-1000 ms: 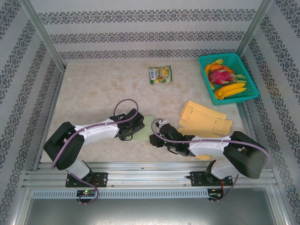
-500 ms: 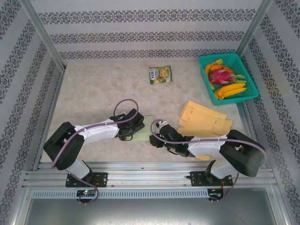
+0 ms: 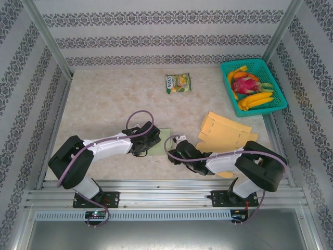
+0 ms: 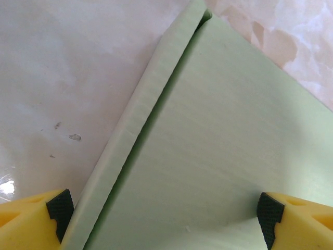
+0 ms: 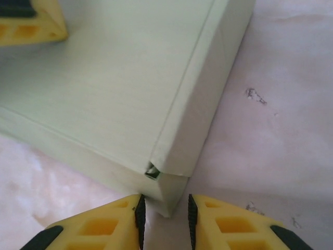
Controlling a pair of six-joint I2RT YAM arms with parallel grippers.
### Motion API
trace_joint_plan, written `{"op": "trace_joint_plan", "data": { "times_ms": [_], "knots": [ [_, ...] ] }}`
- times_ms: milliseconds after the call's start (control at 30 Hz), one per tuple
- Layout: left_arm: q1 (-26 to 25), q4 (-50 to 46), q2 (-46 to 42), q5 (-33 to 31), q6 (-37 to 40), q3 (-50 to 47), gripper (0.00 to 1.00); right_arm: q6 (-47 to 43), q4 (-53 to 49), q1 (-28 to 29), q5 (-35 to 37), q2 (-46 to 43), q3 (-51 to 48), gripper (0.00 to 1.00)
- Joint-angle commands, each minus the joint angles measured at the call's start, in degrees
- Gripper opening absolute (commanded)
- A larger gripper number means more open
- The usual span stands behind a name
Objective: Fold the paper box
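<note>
- The left fingers (image 4: 165, 211) are standing spread wide and holding nothing. The left wrist view shows one black-padded tip off the box's raised side wall and the other over its flat panel.
- The paper box (image 3: 165, 137), pale green and plain, is lying on the marbled surface (image 3: 104, 99) between the two arms, near the front edge. The overhead view is showing it as a small slab, largely covered by the left arm. The wrist views are showing its folded walls and a small gap at one corner.
- A snack packet (image 3: 178, 83) is lying well behind the box. Its label carries lettering too small to read.
- The right fingers (image 5: 166, 211) are standing narrowly apart with a bottom corner of the box between their tips. I cannot tell whether they are pressing it. The right wrist view is also catching a yellow fingertip of the left arm over the box's top.
- A stack of flat yellow cardboard blanks (image 3: 227, 134) is lying to the right of the box.
- A teal basket (image 3: 227, 66) of fruit is sitting at the far right corner.
</note>
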Motion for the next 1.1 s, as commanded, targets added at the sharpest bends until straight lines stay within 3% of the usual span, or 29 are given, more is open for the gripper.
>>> {"op": "trace_joint_plan", "data": {
  "times_ms": [0,267,433,700,933,1000,1067],
  "knots": [
    [-1.23,-4.43,2.32,0.01,0.29,-1.68,0.93,-2.66,3.93,0.51,3.66,3.72,-0.67,0.28],
    [-1.23,-4.59,2.52,0.16,1.36,-1.39,0.93,-3.45,5.41,0.51,10.09,5.95,-0.01,0.28],
    [-2.02,-2.36,0.31,3.19,4.15,-0.77,0.90,-4.79,1.77,-0.49,9.90,4.68,2.05,0.29],
    [-5.44,-4.93,-4.42,1.59,8.90,2.93,0.92,-1.64,-2.27,-11.97,-4.56,2.32,3.78,0.34],
    [-5.31,-5.18,-7.62,0.23,13.75,3.93,0.93,2.47,-9.41,-16.73,-11.98,-4.07,3.82,0.37],
    [-5.12,-2.12,-9.43,-0.82,19.70,4.45,0.94,5.12,-13.30,-17.34,-13.54,-5.92,4.89,0.34],
    [-4.05,1.61,-9.93,-0.58,27.57,5.32,0.94,7.29,-14.20,-17.41,-15.15,-7.01,5.25,0.20]
  ]
}}
